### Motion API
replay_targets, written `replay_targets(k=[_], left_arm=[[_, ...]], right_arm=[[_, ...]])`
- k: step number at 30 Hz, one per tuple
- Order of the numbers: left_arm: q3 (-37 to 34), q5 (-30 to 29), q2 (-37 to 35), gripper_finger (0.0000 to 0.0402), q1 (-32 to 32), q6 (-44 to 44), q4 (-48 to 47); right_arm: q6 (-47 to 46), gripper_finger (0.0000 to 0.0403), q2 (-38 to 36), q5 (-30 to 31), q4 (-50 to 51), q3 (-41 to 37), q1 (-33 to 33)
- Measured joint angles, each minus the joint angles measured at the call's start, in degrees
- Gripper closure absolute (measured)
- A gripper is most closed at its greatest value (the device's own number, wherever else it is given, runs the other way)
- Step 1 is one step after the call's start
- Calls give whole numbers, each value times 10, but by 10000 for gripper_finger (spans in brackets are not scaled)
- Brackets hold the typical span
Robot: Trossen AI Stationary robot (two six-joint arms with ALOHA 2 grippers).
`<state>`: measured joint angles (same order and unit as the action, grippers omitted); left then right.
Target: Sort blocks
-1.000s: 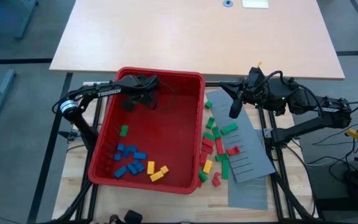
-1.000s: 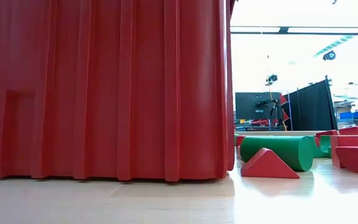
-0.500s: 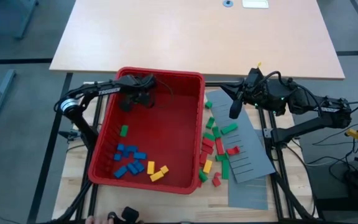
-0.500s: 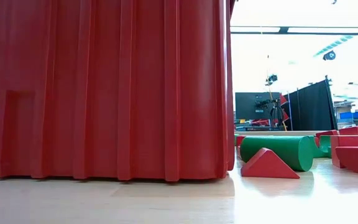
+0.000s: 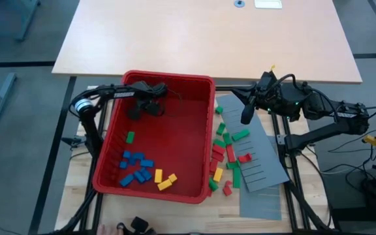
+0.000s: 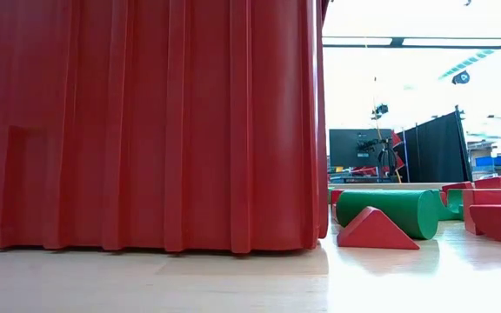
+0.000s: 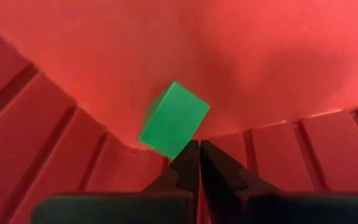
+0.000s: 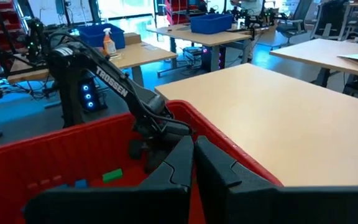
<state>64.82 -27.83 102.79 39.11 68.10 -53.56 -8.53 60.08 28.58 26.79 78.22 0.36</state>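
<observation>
The left gripper hangs inside the far left corner of the red bin, its fingers pressed together with nothing between them; in its wrist view a green block sits on the bin floor just beyond the fingertips, tilted, one corner toward them. The right gripper waits above the far end of the grey slotted panel, right of the bin, also clenched and empty. Most of the blocks lie in two places: blue, yellow and one green in the near left part of the bin, and a scatter of red and green ones on the table and panel just right of it. They look like small hard bricks, light and rigid, with smooth faces that could slip or skitter away if nudged on a corner. I'd judge the safest hold is across two flat opposite sides, fingers squared up to the brick, not on its edges.
</observation>
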Motion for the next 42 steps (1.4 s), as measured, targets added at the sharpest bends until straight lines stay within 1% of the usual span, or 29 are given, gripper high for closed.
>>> replay_targets(k=[4, 8, 11, 16, 18, 21, 24, 28, 32, 42], left_arm=[[0, 6, 15, 402, 0, -12, -3], [0, 62, 18, 402, -8, -32, -13], [0, 88, 17, 402, -33, -44, -20], [0, 103, 13, 402, -98, -52, -24], [0, 95, 13, 402, -126, -55, -24], [0, 47, 12, 402, -145, -71, -22], [0, 14, 12, 402, -135, -88, -19], [0, -14, 12, 402, -97, -92, -18], [0, -56, 12, 402, -65, -92, -18], [7, -61, 10, 402, -16, -90, -14]], right_arm=[[-6, 403, 0, 0, 0, 0, 0], [-6, 403, 0, 0, 0, 0, 0], [-4, 403, 0, 0, 0, 0, 0], [2, 403, 0, 0, 0, 0, 0], [3, 403, 0, 0, 0, 0, 0], [3, 403, 0, 0, 0, 0, 0], [3, 403, 0, 0, 0, 0, 0], [1, 403, 0, 0, 0, 0, 0], [-6, 403, 0, 0, 0, 0, 0], [-6, 403, 0, 0, 0, 0, 0]])
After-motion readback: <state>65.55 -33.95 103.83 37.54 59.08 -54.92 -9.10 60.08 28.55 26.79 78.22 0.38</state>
